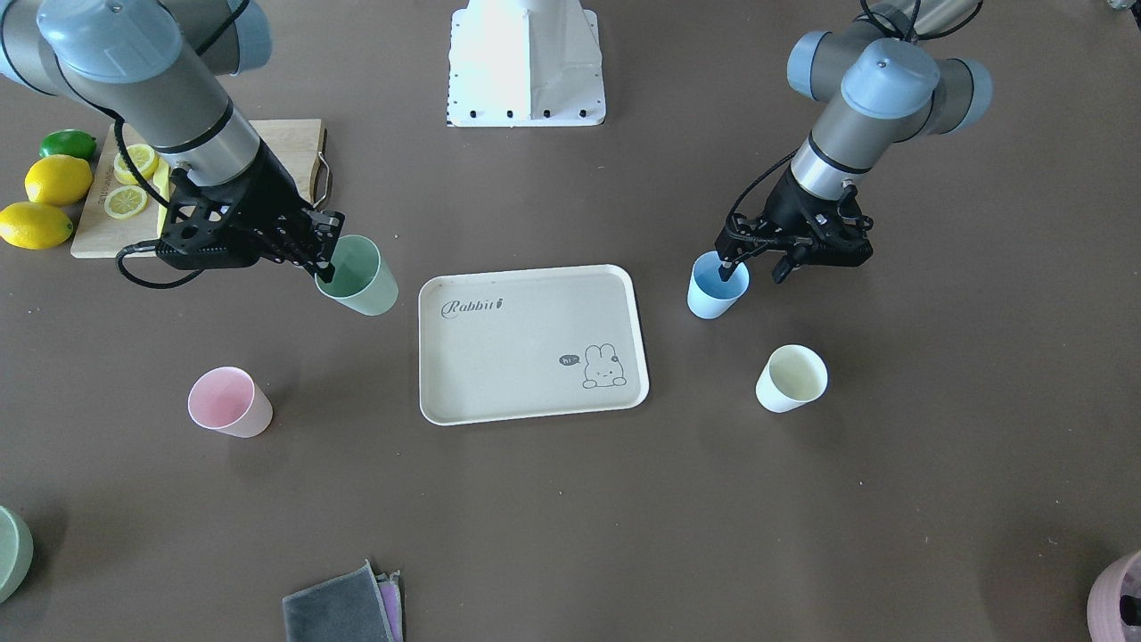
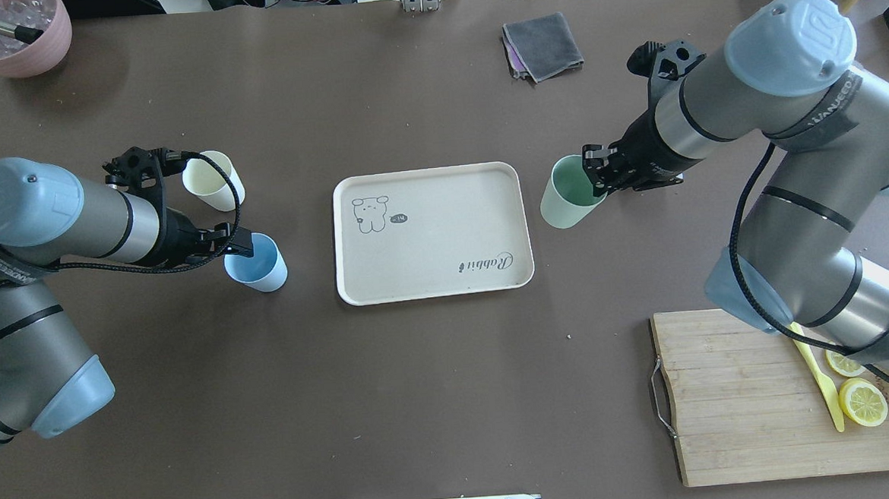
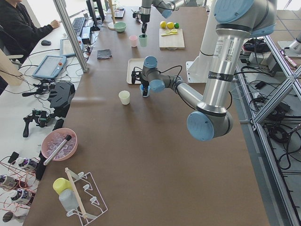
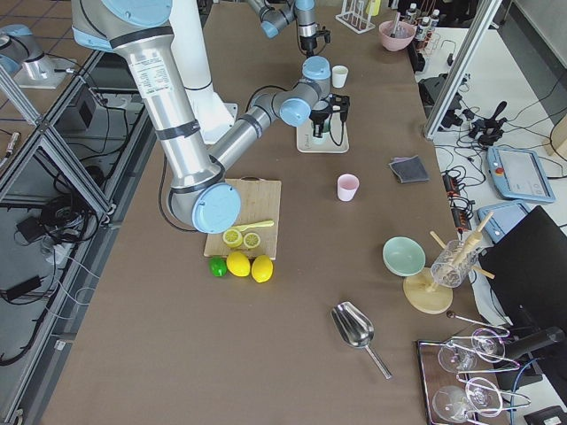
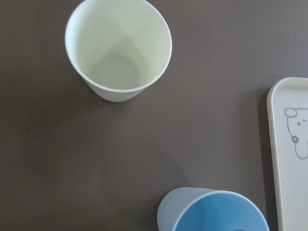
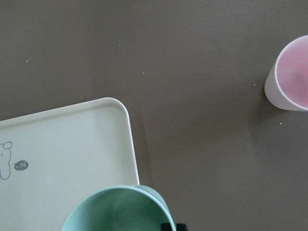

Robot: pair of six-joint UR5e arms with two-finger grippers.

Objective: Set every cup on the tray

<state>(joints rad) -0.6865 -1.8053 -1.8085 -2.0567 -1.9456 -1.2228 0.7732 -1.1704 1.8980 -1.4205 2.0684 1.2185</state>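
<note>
The cream "Rabbit" tray (image 1: 526, 357) (image 2: 432, 235) lies bare at the table's middle. My right gripper (image 1: 327, 266) (image 2: 595, 181) is shut on the rim of the sage green cup (image 1: 358, 275) (image 2: 569, 193), held tilted beside the tray's edge; the right wrist view shows the cup (image 6: 120, 211) over the tray's corner (image 6: 62, 159). My left gripper (image 1: 731, 270) (image 2: 240, 249) is open at the light blue cup's rim (image 1: 716, 287) (image 2: 256, 261) (image 5: 216, 211). The pale yellow cup (image 1: 792, 378) (image 2: 213, 181) (image 5: 118, 48) and the pink cup (image 1: 230, 402) (image 6: 291, 77) stand upright on the table.
A wooden cutting board (image 2: 756, 393) with lemon slices and a yellow knife lies by my right arm, with lemons and a lime (image 1: 45, 196) beside it. A folded grey cloth (image 2: 544, 43), a pink bowl (image 2: 11, 36) and a green bowl (image 1: 11, 553) sit along the far edge.
</note>
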